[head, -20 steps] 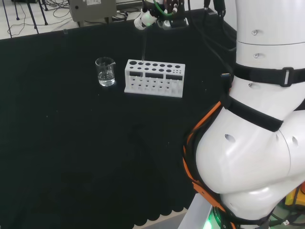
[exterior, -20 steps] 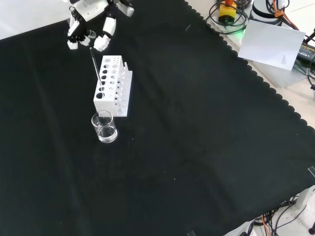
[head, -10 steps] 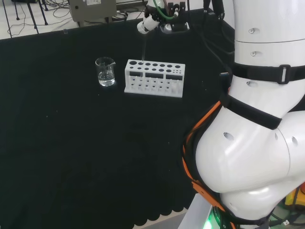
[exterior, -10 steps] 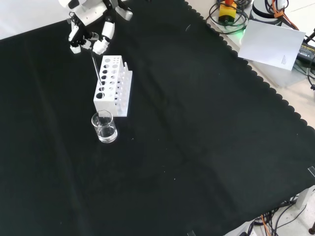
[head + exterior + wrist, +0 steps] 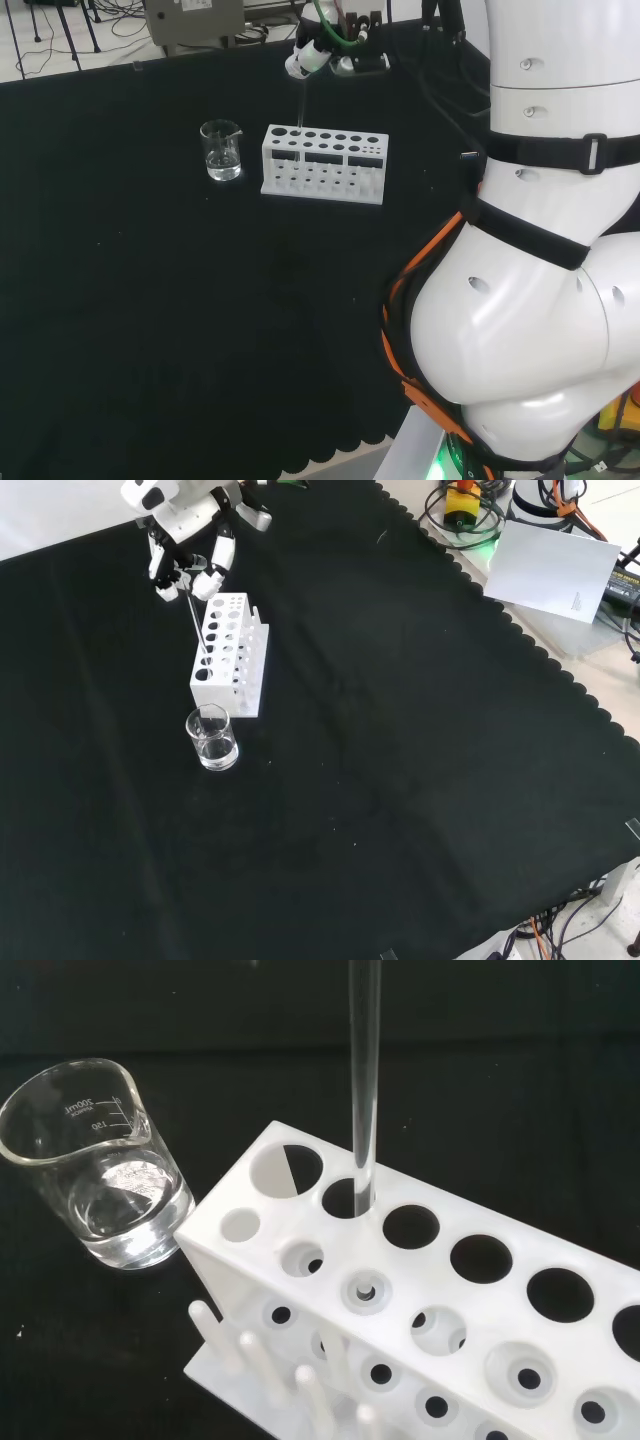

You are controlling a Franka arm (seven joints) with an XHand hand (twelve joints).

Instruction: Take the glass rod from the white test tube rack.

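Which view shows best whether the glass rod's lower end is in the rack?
The wrist view: the glass rod passes into a hole of the white rack beside the beaker. The front view shows it thin and slanted below the hand; the head view shows a faint line.

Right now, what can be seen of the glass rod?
The rod is a thin, clear, straight stick of glass. It stands near upright, leaning slightly in the front view, with its lower end still in a top hole at the rack's beaker end. The hand pinches its upper end between curled fingers. Nothing else touches it.
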